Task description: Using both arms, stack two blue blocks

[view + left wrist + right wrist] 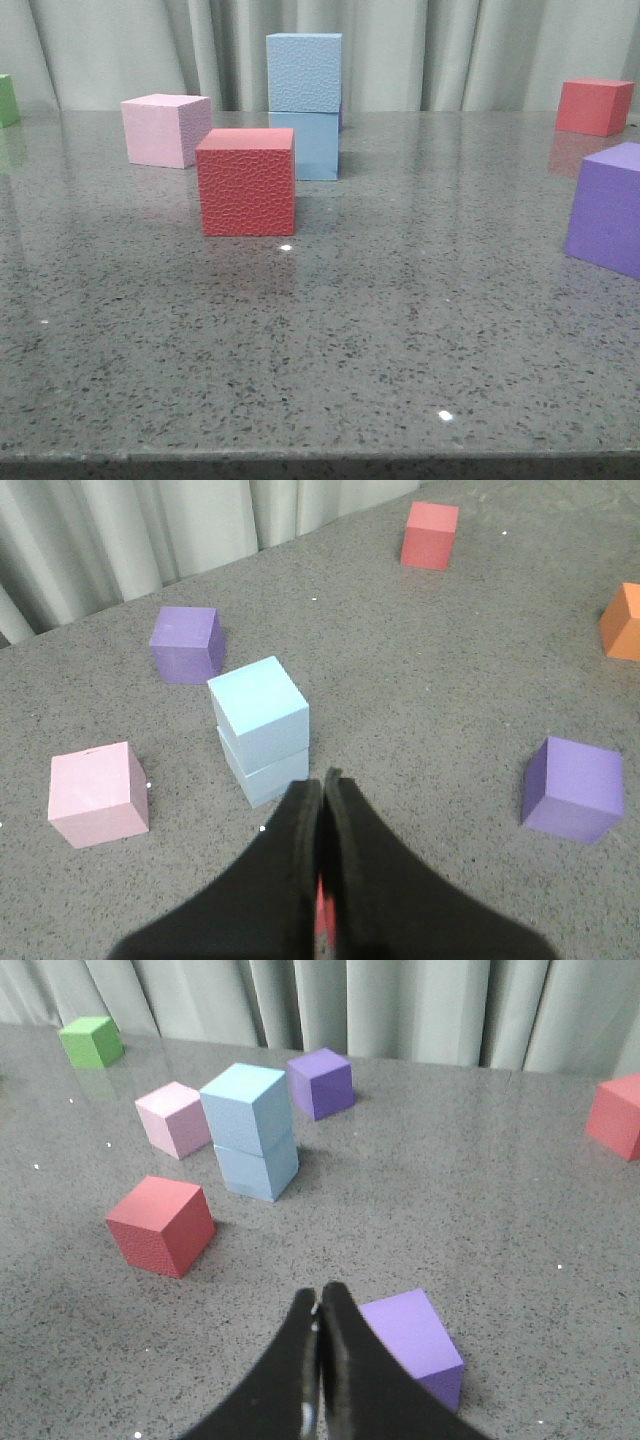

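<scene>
The two light blue blocks stand stacked at the back middle of the table, the upper block [304,72] squarely on the lower block [305,145]. The stack also shows in the left wrist view [258,702] and the right wrist view [245,1108]. My left gripper [322,778] is shut and empty, held above the table just short of the stack. A thin red sliver shows through the slit between its fingers. My right gripper [318,1295] is shut and empty, farther from the stack, next to a purple cube [415,1340]. Neither gripper shows in the front view.
A pebbled red cube [246,182] stands in front of the stack, a pink cube [165,130] to its left. A purple cube [610,205] is at the right, another [320,1082] behind the stack. A second red cube [594,106], a green cube [8,100] and an orange cube [622,622] lie farther out.
</scene>
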Controlling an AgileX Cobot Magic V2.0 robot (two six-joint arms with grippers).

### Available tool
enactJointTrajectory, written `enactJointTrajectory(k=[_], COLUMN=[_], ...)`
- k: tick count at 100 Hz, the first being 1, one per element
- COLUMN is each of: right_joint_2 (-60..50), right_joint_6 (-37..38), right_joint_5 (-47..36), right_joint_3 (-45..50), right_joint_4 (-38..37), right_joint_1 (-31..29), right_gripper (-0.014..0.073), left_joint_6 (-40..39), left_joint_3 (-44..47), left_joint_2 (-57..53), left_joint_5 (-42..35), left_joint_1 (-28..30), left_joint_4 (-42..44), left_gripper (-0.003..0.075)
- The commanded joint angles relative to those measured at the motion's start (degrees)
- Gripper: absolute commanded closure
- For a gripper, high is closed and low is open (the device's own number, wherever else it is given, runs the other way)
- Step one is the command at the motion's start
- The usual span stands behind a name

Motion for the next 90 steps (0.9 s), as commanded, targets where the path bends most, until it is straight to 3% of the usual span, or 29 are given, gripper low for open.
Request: enactJointTrajectory(k=[1,25,49,73,90], right_joint_2=[-1.1,-6.2,-13.3,-17.0,-17.0], right_joint_6=[-0.5,-0.6,-0.6,-0.6,-0.6], right_joint_5=[-4.9,-8.2,-12.0,-12.1,-12.3], right_joint_3=[-0.5,3.3,10.3,15.0,15.4], right_joint_4=[-1.7,-2.0,-2.6,-2.7,-2.7], right_joint_1=[0.0,0.0,0.0,0.0,0.0], right_gripper=[0.071,0.0706,0.0706,0.0706,0.0706], left_joint_6=[-0.4,-0.4,-0.4,-0.4,-0.4], left_joint_3=[5.3,24.1,39.3,50.0,51.9], left_joint_2=[-5.6,-18.3,-28.9,-36.6,-37.7], left_joint_5=[-7.5,-19.2,-25.0,-29.3,-29.3], left_joint_1=[-0.5,-0.5,-0.5,-0.5,-0.5], left_joint_4=[1.0,0.6,0.6,0.4,-1.0], left_gripper=[0.0738,0.0739,0.0739,0.0739,0.0739])
